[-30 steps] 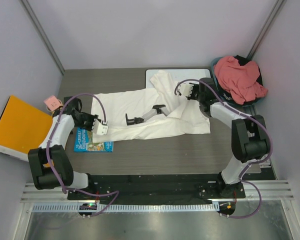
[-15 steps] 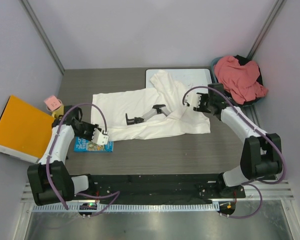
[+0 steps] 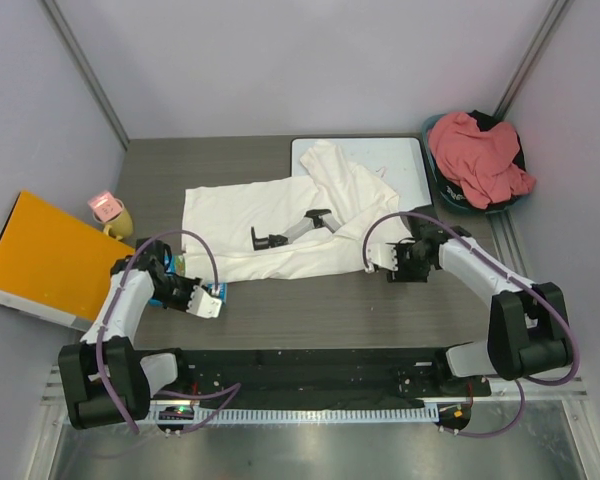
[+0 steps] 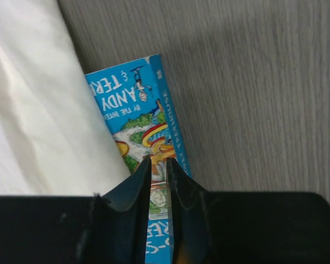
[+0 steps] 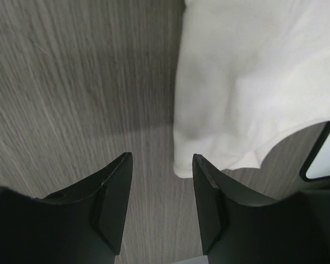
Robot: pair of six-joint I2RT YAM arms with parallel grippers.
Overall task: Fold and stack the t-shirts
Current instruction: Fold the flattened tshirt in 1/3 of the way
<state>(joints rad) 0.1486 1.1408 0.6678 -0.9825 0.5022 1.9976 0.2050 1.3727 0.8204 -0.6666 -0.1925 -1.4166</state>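
On the worktop [image 3: 310, 305] you've got two t-shirts in total, and only one of them is laid out. The white t-shirt [image 3: 270, 215] lies spread across the middle, still rumpled, and its far part lies over the left end of the single whiteboard [image 3: 405, 165]. One black-and-silver gadget [image 3: 292, 231] lies on top of the white cloth; I can't tell what it is.

The pink t-shirt [image 3: 477, 155] is bunched in the one teal basket [image 3: 458, 203] at the far right corner. It's got a dark cloth behind it in there, and it spills over the rim.

There's also one blue book [image 4: 137, 110] at the shirt's near-left edge, with the cloth lying along it. Further left are one small pink-and-yellow thing [image 3: 108, 209] and one orange board [image 3: 40, 255] hanging off the left side.

Your left tool [image 4: 158, 160] is over the book. Its fingers are only a crack apart and there's nothing between them. Your right tool [image 5: 161, 158] is at the shirt's near-right corner with its fingers half open and empty. There's bare wood between them, and the hem corner sits just beside one finger [image 5: 209, 192].
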